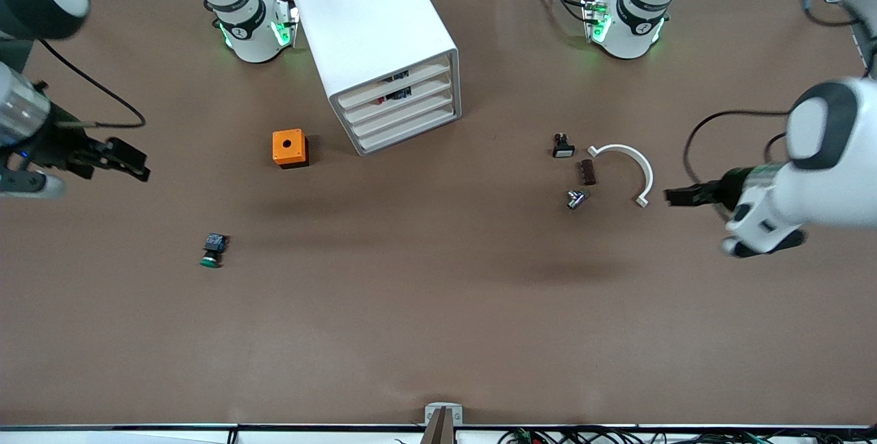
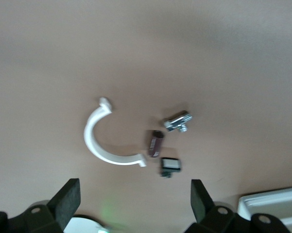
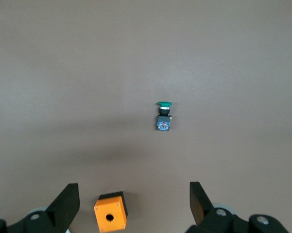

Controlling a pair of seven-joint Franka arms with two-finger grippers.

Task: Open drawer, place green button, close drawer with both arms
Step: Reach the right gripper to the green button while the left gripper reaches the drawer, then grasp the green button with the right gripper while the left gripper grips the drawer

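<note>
- Cabinet (image 1: 384, 46): white, boxy, four stacked shallow fronts; third drawer (image 1: 404, 118) shut flush; dark items in the upper drawers, too small to identify.
- Button (image 1: 213, 251): round green cap, black-and-blue body, lying on its side on the brown table (image 1: 438, 334), nearer the front camera than the orange box (image 1: 290, 148), toward the right arm's end.
- Right gripper (image 1: 130, 159): fingers spread, empty, over bare table; arm partly cut off.
- Left gripper (image 1: 675, 196): fingers (image 2: 68, 199) parted, empty, beside the white curved clamp (image 1: 627, 166).
- Small parts by the clamp: black-and-white switch (image 1: 562, 146), brown block (image 1: 587, 172), metal fitting (image 1: 577, 199).
</note>
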